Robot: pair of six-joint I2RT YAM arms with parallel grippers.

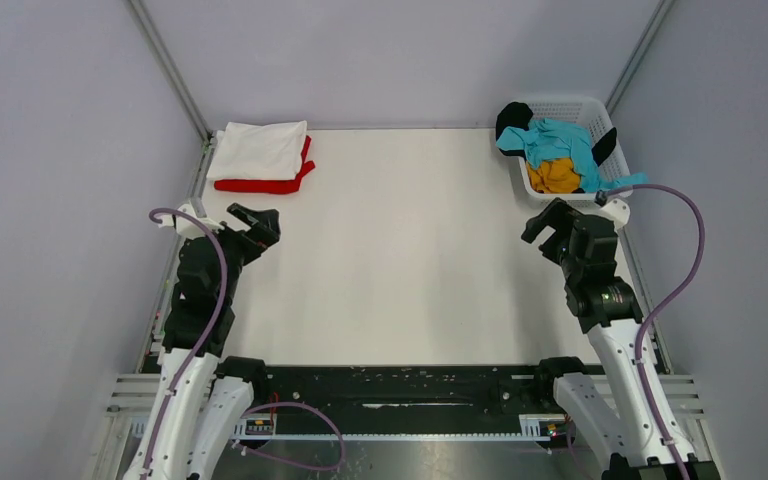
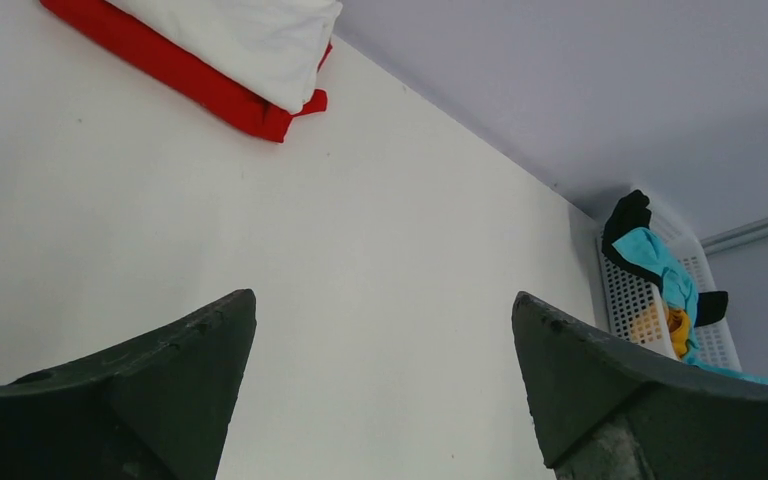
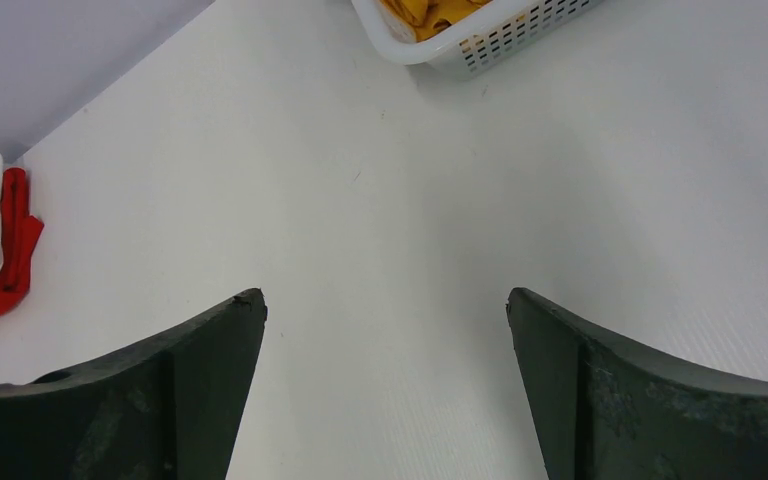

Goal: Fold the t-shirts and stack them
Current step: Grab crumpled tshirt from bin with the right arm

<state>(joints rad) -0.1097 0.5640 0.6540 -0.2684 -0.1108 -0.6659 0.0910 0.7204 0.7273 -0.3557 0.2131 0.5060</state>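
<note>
Left gripper (image 2: 383, 295) and right gripper (image 3: 385, 292): fingers spread wide. White t-shirt (image 1: 258, 150) lies folded on red t-shirt (image 1: 260, 185), table's (image 1: 400, 260) far-left corner.

Stacked t-shirts (image 1: 260, 150) lie back left; a heap (image 1: 560, 148) fills the basket (image 1: 572, 108) back right.

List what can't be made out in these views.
- Top view: red shirt mostly under the white shirt; its fold is hidden.
- Top view: black shirt and mustard shirt partly buried under the turquoise shirt in the basket.
- Right wrist: basket cut off by the top edge.
- Left wrist: white shirt cut off by the top edge.
</note>
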